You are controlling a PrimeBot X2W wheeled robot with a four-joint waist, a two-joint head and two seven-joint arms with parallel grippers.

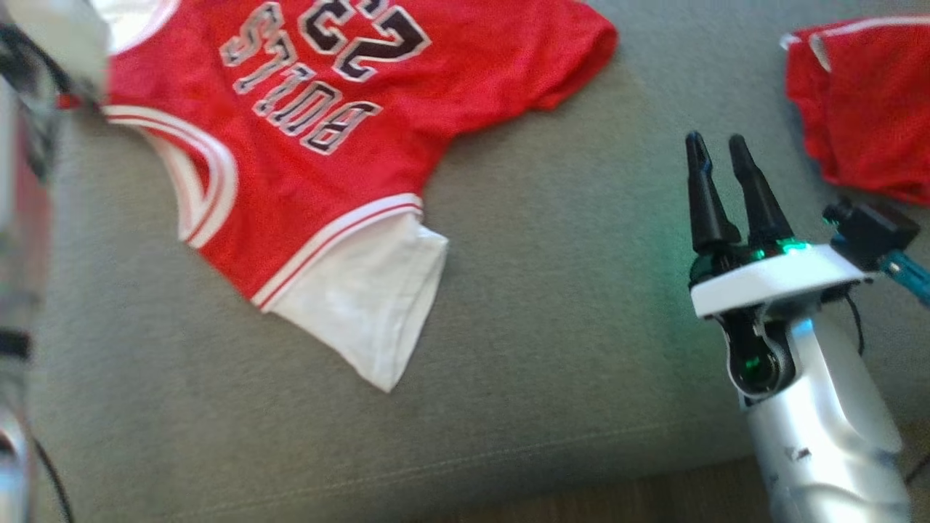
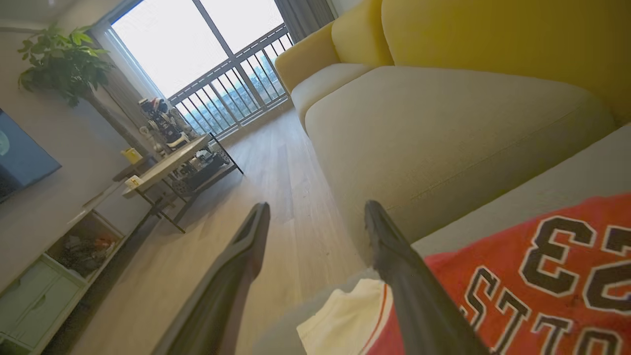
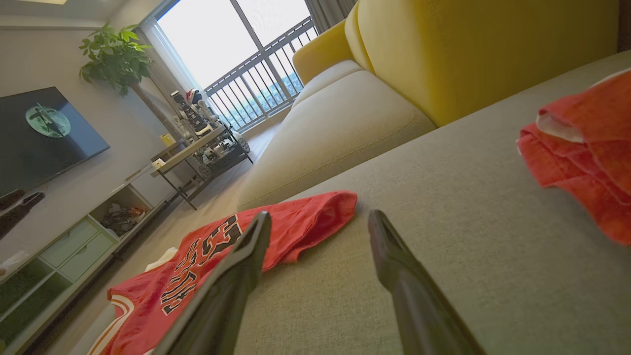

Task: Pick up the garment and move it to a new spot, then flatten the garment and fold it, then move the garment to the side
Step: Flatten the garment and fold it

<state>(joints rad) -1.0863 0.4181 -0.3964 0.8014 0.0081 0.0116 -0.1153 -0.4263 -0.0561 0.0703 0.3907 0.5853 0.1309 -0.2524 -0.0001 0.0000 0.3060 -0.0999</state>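
Left hand (image 2: pixel 318 207) and right hand (image 1: pixel 716 145) both gape, empty. The jersey (image 1: pixel 312 167) at the right hand's ten o'clock seems rumpled; tug opposite edges outward.

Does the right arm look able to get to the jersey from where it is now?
Probably yes: the right gripper is open and empty, and only bare cushion lies between it and the jersey. The other red garment sits aside.
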